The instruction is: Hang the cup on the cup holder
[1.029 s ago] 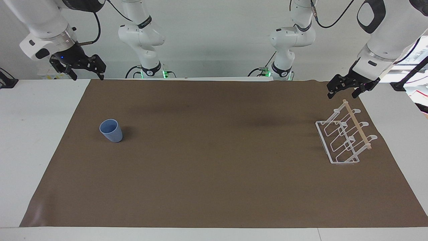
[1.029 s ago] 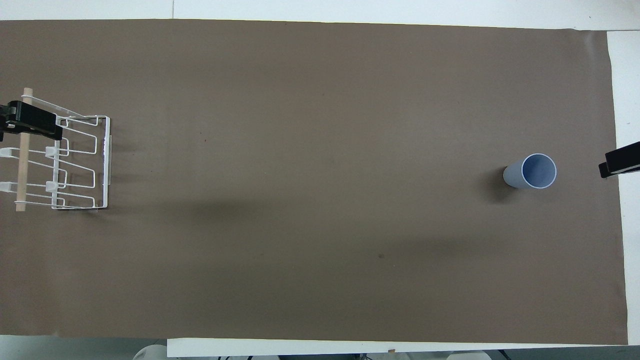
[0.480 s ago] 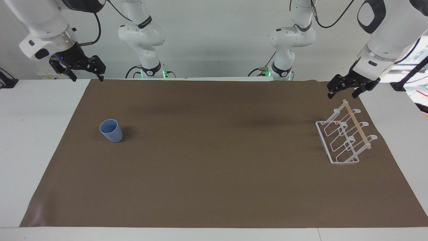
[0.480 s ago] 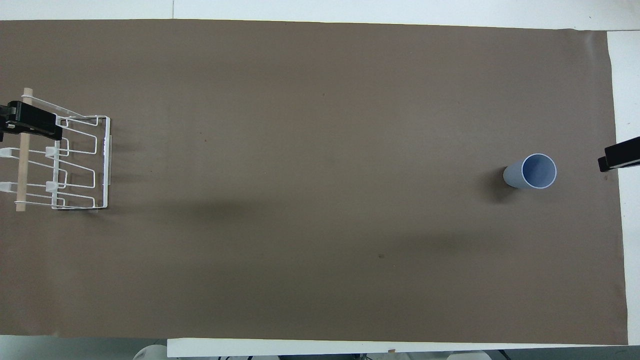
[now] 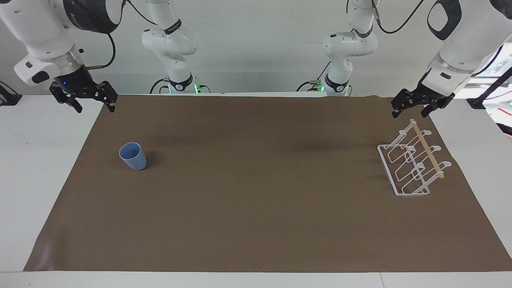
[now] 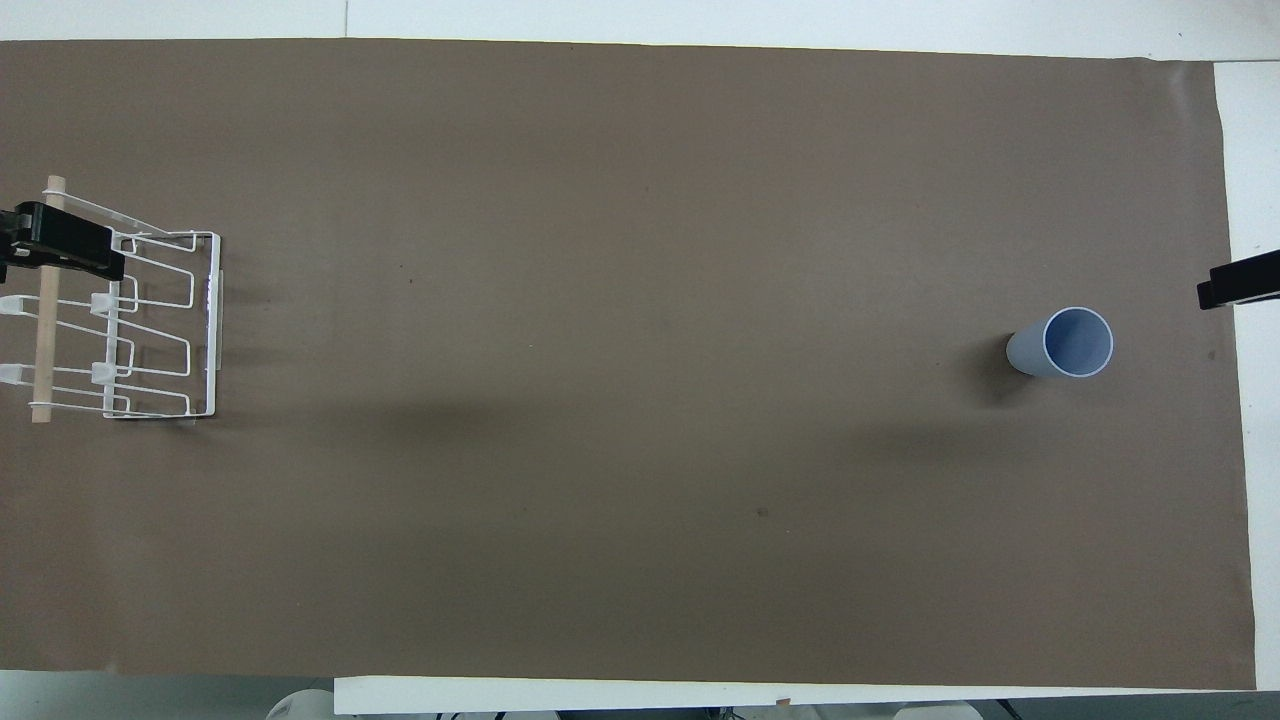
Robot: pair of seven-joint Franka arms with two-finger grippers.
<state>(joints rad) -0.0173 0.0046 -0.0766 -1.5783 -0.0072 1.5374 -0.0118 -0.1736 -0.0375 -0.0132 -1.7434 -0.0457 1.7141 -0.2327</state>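
The light-blue cup [image 5: 133, 156] stands upright, mouth up, on the brown mat toward the right arm's end of the table; it also shows in the overhead view [image 6: 1072, 343]. The white wire cup holder [image 5: 427, 150] with its wooden dowel stands toward the left arm's end, and no cup hangs on it [image 6: 42, 330]. My right gripper [image 5: 94, 105] is open and empty, in the air over the mat's edge, apart from the cup. My left gripper [image 5: 409, 113] is open and empty, above the holder.
The brown mat [image 5: 256, 208] covers most of the white table [image 5: 36, 168]. Two more robot arm bases [image 5: 178, 82] stand at the robots' edge of the table.
My right gripper has moved down and away from the robots' edge of the table, to above the mat's edge. The left arm, the cup and the holder have not moved.
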